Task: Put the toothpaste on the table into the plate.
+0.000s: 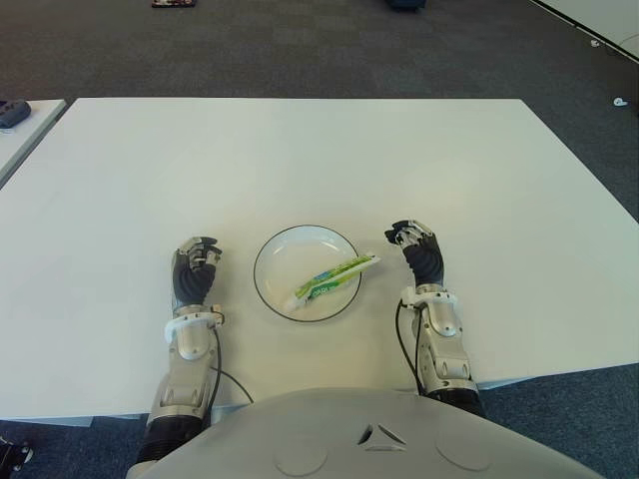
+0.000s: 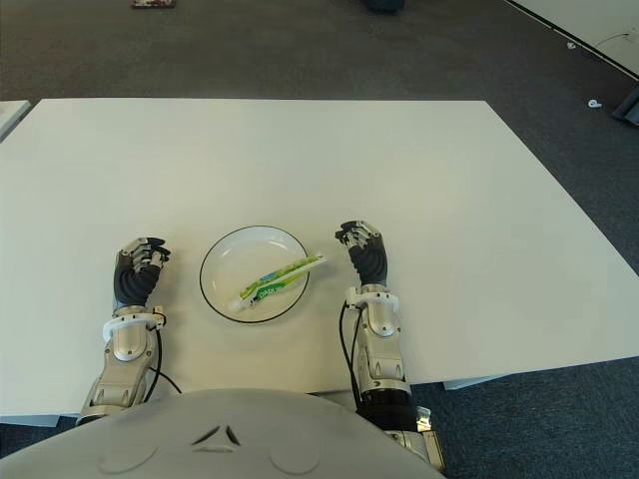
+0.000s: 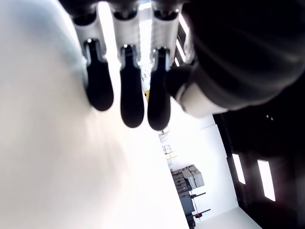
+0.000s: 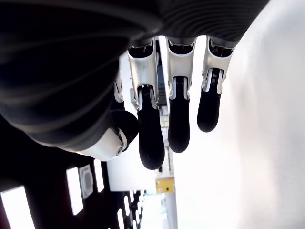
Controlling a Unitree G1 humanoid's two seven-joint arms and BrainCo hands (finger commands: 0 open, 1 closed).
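One toothpaste tube (image 1: 335, 278), green and white, lies inside the white plate (image 1: 275, 248), placed diagonally; its flat end reaches over the plate's rim on the side of the right hand (image 1: 415, 245), and its cap end sits near the rim closest to the robot. So the toothpaste is in the plate and in neither hand.

Judging from this, the placing itself looks finished, and the step in hand is only to clear away. To do it well, the right hand should go away from the plate without touching the overhanging end of the tube, because a small push there could turn the tube or slide it out over the rim.

That right hand shows just beside the plate, its fingers (image 4: 151, 138) loosely bent and holding nothing. On the other side of the plate shows the left hand (image 1: 196, 271), idle, with its fingers (image 3: 131, 95) also relaxed and empty.

Nothing but the tube is in the plate. It stands on the white table (image 1: 300, 160), on the part close to the robot.
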